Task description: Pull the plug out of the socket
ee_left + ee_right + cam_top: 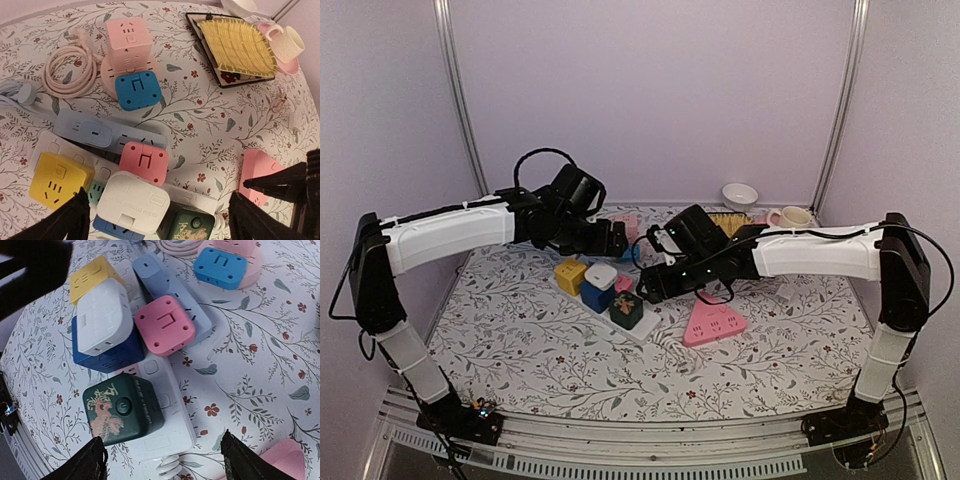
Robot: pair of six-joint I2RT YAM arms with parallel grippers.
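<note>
A white power strip (170,425) lies on the floral table and carries a yellow cube plug (92,277), a white plug (102,317) stacked on a blue cube (115,357), and a dark green cube plug (122,407). A pink plug (165,325) sits on a blue-grey strip (160,280) beside it. My left gripper (165,220) hangs open above the white plug (132,202), with nothing between its fingers. My right gripper (165,462) is open over the strip's cord end, beside the green cube. In the top view both grippers (605,240) (650,285) are close over the cluster.
A blue plug (137,90) sits on a round pink socket (129,40) with a coiled pink cord (67,70). A pink triangular socket (712,323) lies to the right. A yellow brush on a dark tray (237,45), a cup (287,42) and a bowl (739,195) stand at the back.
</note>
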